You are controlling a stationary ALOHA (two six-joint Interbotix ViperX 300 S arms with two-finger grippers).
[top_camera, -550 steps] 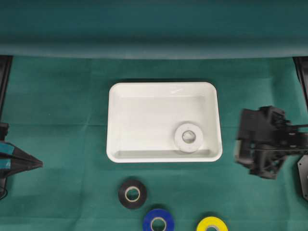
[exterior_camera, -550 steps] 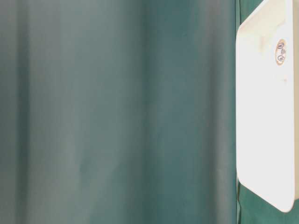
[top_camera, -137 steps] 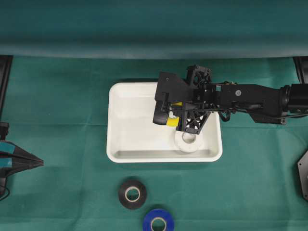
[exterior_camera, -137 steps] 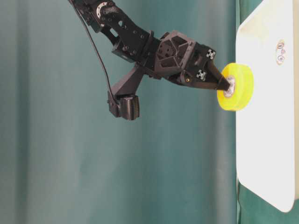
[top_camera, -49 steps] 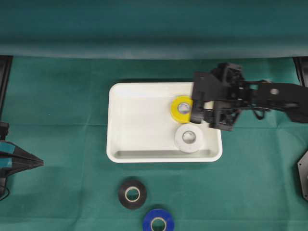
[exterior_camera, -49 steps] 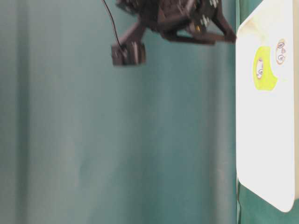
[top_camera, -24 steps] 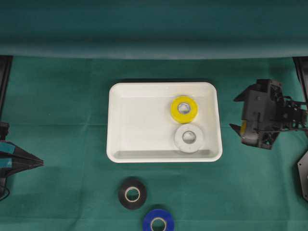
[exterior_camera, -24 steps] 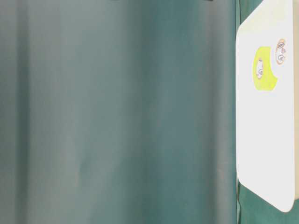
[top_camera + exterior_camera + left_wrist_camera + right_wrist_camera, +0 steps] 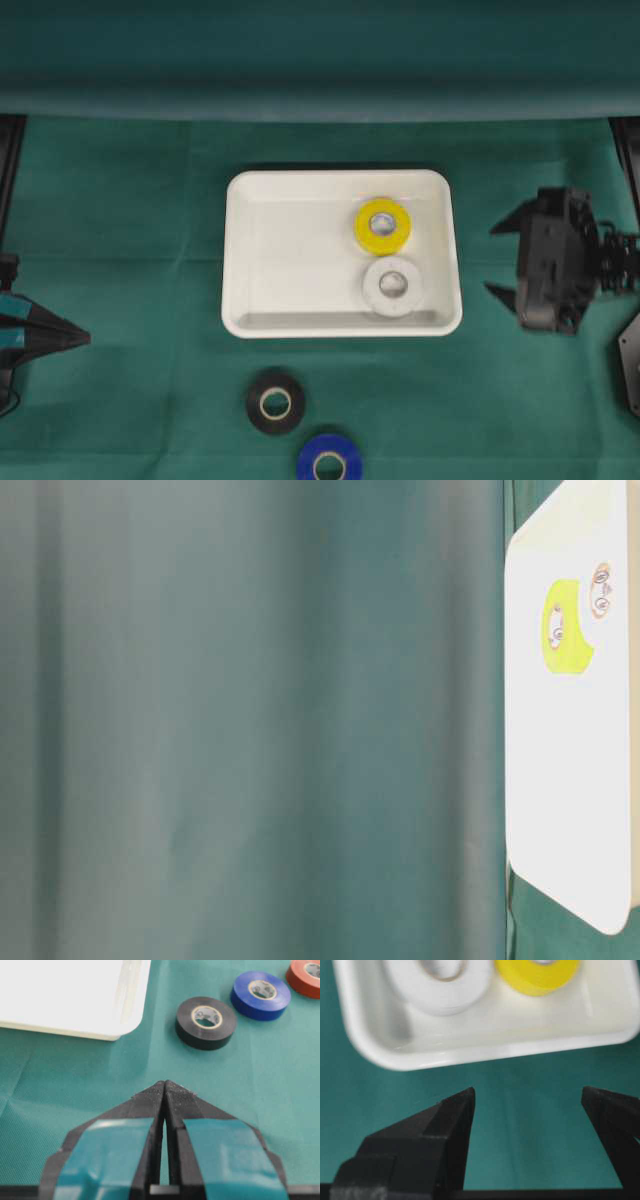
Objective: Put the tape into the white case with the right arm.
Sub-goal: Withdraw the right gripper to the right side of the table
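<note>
Top-down look at a green-covered desk [image 9: 130, 200]. Near the middle, the white case [image 9: 243, 255], a shallow glossy tray. Inside it, toward its right end, two rolls lying flat: a yellow tape [image 9: 383, 226] and, just beside it on the near side, a white tape [image 9: 392, 286], the two close or barely touching. Outside the case, on the cloth near the front edge, a black tape [image 9: 275, 402] and a blue tape [image 9: 327, 463], the blue one partly cut off by the frame. From the left wrist camera, a red tape [image 9: 306, 976] also seen beyond the blue.

At the right, well apart from the case, the right claw [image 9: 502, 258]: black, fingers spread wide and pointing toward the case, nothing between them. From its own camera, only bare cloth between the two fingertips, with the case rim just beyond. At the far left edge, the left claw [image 9: 82, 340], teal-banded, fingers pressed together, holding nothing.

Judging the risks: three rolls not yet in the case. Possible trouble from a low reach across the tray, clipping the raised rim and shoving the case. Also a pinch set off-centre, pushing a roll away across the cloth. Little room beside the two rolls already inside, so a drop onto them might leave a roll tilted.
</note>
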